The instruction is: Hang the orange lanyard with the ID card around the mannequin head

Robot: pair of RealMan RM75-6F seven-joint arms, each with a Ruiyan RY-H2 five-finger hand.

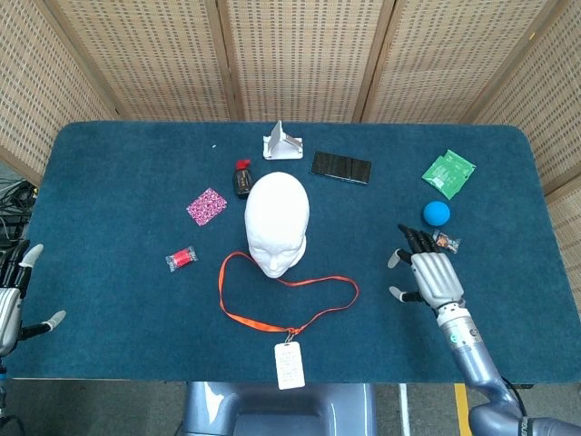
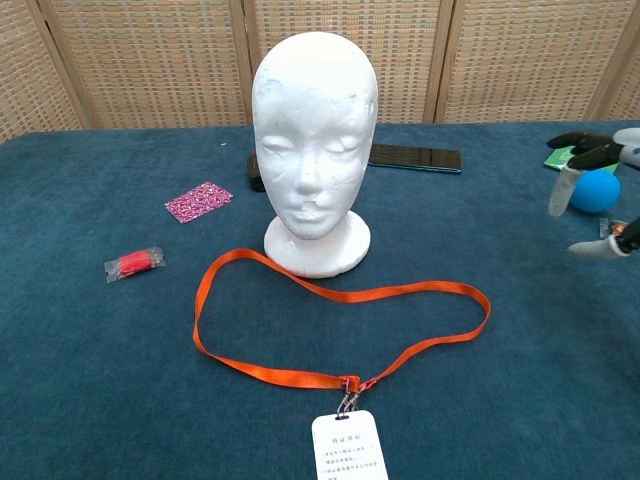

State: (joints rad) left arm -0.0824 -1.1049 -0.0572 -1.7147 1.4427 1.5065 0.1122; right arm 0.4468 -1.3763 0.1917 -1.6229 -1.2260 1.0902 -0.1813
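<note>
The orange lanyard [image 1: 290, 332] lies in a flat loop on the counter [image 1: 109, 182], its far edge touching the base of the mannequin head [image 1: 277, 222], with the ID card [image 1: 290, 365] at the near edge. The right hand [image 1: 428, 271], fingers spread and empty, hovers over bare cloth right of the loop, near the blue ball [image 1: 437, 213]. The left hand [image 1: 14, 300] hangs empty, fingers apart, off the counter's left edge.
</note>
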